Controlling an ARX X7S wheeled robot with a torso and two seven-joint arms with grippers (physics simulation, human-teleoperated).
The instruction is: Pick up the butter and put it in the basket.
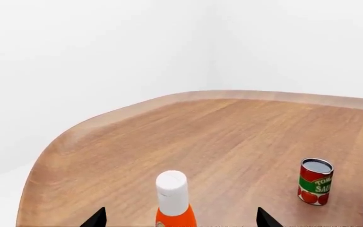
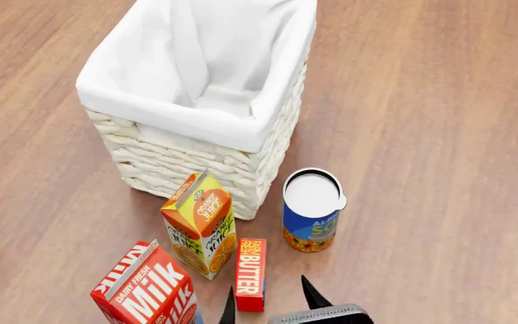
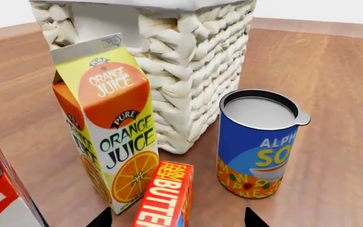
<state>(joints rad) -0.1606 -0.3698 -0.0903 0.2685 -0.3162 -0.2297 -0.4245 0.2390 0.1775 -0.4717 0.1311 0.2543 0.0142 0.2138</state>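
The butter [image 2: 251,273] lies flat on the tabletop [image 2: 439,135], just beside the orange juice carton [image 2: 202,223]. Judged light, rigid, smooth cardboard: grip across its narrow long sides. Right end effector [image 2: 268,300] is released, straddling it; the left one [image 1: 180,218] is likewise spread, empty.

Butter [image 3: 167,196] box, red, white lettering – "FARM FRESH BUTTER". Orange juice carton [image 3: 109,127] – "ORANGE JUICE" on slanted top, "PURE ORANGE JUICE" on front; small print on orange slice unreadable. Milk carton [image 2: 148,291] – "DAIRY FRESH Milk". Blue soup can [image 3: 257,144] – partial "ALPH", "SO". Red can [image 1: 315,181] – partial "TOMA", "SAU".
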